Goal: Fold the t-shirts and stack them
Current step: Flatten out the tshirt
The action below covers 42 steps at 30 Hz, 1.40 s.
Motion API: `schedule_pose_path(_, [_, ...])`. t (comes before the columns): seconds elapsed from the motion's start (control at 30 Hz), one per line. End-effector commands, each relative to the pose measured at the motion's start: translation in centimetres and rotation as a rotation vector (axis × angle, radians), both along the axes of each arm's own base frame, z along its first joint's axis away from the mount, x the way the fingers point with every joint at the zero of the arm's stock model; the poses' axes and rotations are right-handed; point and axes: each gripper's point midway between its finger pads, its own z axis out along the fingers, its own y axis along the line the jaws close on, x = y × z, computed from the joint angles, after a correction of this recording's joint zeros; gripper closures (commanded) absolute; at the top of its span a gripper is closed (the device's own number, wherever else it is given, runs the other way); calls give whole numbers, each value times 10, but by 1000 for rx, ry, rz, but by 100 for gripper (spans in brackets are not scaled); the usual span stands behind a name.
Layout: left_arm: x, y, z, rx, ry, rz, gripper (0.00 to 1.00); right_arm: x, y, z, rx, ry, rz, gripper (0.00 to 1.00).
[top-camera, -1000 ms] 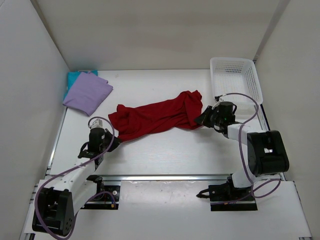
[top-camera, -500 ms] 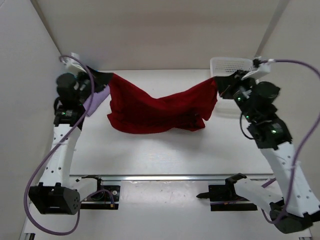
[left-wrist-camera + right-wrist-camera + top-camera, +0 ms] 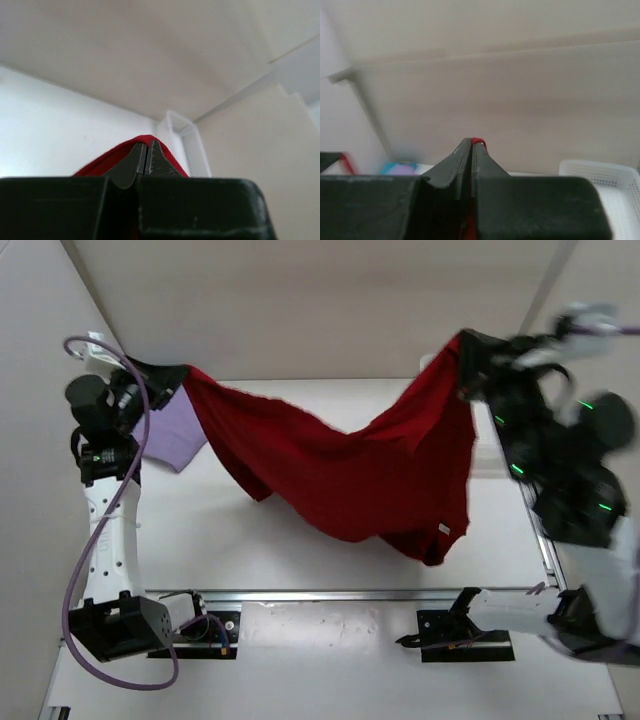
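red t-shirt (image 3: 350,480): 1 | lavender t-shirt (image 3: 172,435): 1 | teal t-shirt (image 3: 395,164): 1 | basket (image 3: 600,172): 1 | arms (image 3: 108,530) (image 3: 562,470): 2

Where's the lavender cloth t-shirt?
Top view: the lavender cloth t-shirt lies far left on the table, partly behind the left gripper and red cloth t-shirt.

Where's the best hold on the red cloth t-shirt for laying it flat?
Probably its two upper ends, each pinched from the outer side, as now. The left gripper and right gripper are shut on opposite ends of the red cloth t-shirt, so it hangs spread, sagging mid-span.
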Motion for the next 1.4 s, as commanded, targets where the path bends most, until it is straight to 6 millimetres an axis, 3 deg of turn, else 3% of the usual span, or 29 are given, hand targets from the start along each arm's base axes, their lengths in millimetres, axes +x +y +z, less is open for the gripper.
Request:
schedule_pose_path(0.0, [19, 5, -65, 56, 142, 98, 100, 112, -18, -67, -115, 200, -128, 100])
schedule_pose_path(0.03, [23, -1, -85, 84, 174, 112, 100, 125, 5, -99, -116, 276, 87, 100])
schedule_pose_path(0.07, [24, -10, -101, 121, 200, 103, 100, 140, 0, -110, -119, 284, 139, 100])
schedule_pose_path(0.1, [27, -10, -122, 131, 242, 123, 100, 161, -5, -148, -120, 364, 131, 100])
schedule_pose_path(0.2, [39, -23, -181, 168, 339, 94, 100, 212, -2, -215, -78, 551, 212, 100])
schedule_pose_path(0.23, [46, -26, -206, 166, 399, 79, 100, 222, 3, -226, -87, 575, 227, 100])
schedule_pose_path(0.3, [68, -30, -221, 164, 446, 43, 100, 270, 0, -247, -85, 638, 240, 99])
schedule_pose_path(0.33, [81, -32, -237, 165, 489, 31, 100, 277, 0, -258, -100, 700, 225, 100])
schedule_pose_path(0.37, [95, -35, -230, 157, 496, 13, 100, 302, -3, -249, -92, 704, 227, 100])
schedule_pose_path(0.4, [112, -30, -190, 144, 409, 26, 100, 323, -3, -215, -76, 611, 230, 100])
schedule_pose_path(0.43, [122, -29, -187, 131, 413, 22, 100, 330, -9, -203, -38, 566, 255, 100])
schedule_pose_path(0.5, [145, -20, -108, 96, 283, 46, 100, 325, -32, -155, 81, 437, 280, 100])
schedule_pose_path(0.53, [153, -14, -64, 94, 190, 45, 100, 319, -30, -126, 100, 347, 295, 100])
schedule_pose_path(0.57, [153, -10, -45, 73, 167, 52, 100, 317, -34, -102, 105, 269, 292, 100])
schedule_pose_path(0.63, [149, 6, 27, 56, 27, 87, 100, 290, -52, -35, 110, 88, 279, 100])
schedule_pose_path(0.7, [139, 28, 62, 30, -53, 126, 100, 261, -59, 11, 107, -64, 283, 100])
schedule_pose_path(0.77, [128, 41, 81, 14, -102, 139, 100, 236, -67, 33, 82, -136, 242, 100])
schedule_pose_path(0.83, [122, 52, 89, 3, -127, 156, 100, 217, -61, 43, 49, -152, 249, 100])
schedule_pose_path(0.9, [120, 59, 82, 8, -114, 166, 100, 217, -63, 29, 24, -92, 230, 100])
schedule_pose_path(0.97, [115, 59, 68, 6, -90, 174, 100, 234, -63, -12, 4, 22, 212, 100])
schedule_pose_path(1.03, [109, 59, 59, 38, -81, 197, 100, 232, -69, -40, 12, 115, 172, 100])
schedule_pose_path(1.1, [99, 60, 36, 56, -35, 229, 100, 235, -70, -108, 8, 256, 135, 100])
schedule_pose_path(1.13, [96, 57, 27, 81, -37, 229, 100, 233, -73, -119, 11, 256, 101, 100])
schedule_pose_path(1.17, [82, 61, 4, 93, -10, 257, 100, 223, -70, -168, 25, 350, 109, 100])
schedule_pose_path(1.2, [59, 54, 8, 103, -40, 280, 100, 223, -72, -224, 33, 441, 94, 100])
schedule_pose_path(1.23, [57, 49, -45, 112, 30, 277, 100, 207, -70, -226, 53, 420, 89, 100])
schedule_pose_path(1.27, [30, 44, -66, 122, 17, 309, 100, 193, -62, -273, 76, 503, 103, 100])
schedule_pose_path(1.33, [8, 41, -163, 133, 175, 321, 100, 163, -52, -377, 132, 709, 98, 100])
schedule_pose_path(1.37, [-1, 44, -187, 122, 219, 324, 100, 152, -50, -390, 142, 720, 84, 100])
